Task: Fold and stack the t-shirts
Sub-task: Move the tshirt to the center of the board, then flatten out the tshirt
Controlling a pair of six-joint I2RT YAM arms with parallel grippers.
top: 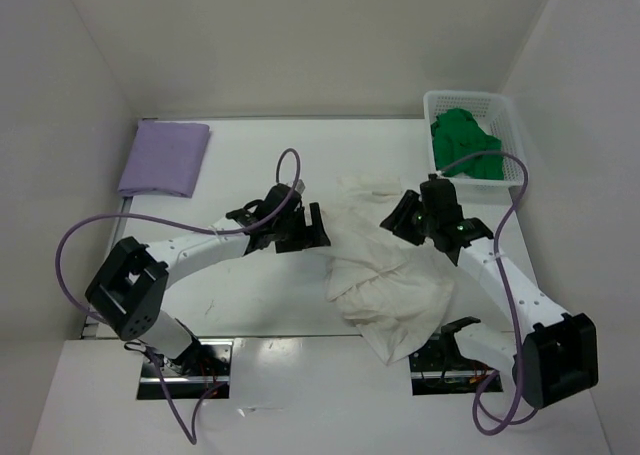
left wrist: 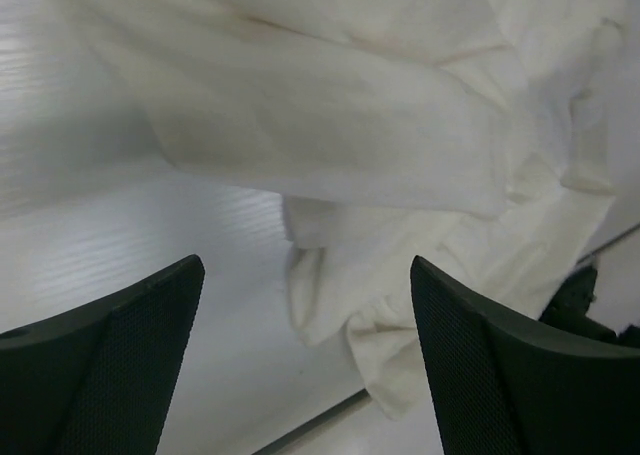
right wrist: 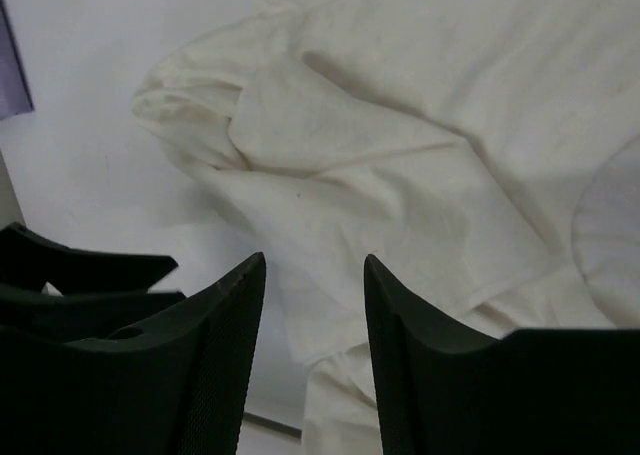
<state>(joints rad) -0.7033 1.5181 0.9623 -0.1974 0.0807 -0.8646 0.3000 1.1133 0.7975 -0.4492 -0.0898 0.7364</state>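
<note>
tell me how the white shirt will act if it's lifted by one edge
Probably floppy: the white shirt lies crumpled in soft folds, so a lifted edge would likely leave the rest hanging and dragging. It looks thin, so likely light. Pushed across the table, it would probably bunch up rather than slide whole.

You had no readable text, label, brand or number in any view. Nothing legible showed on the cream t-shirt (top: 390, 275), the lavender t-shirt (top: 165, 158), the green t-shirt (top: 462, 140) or the basket (top: 470, 97).
</note>
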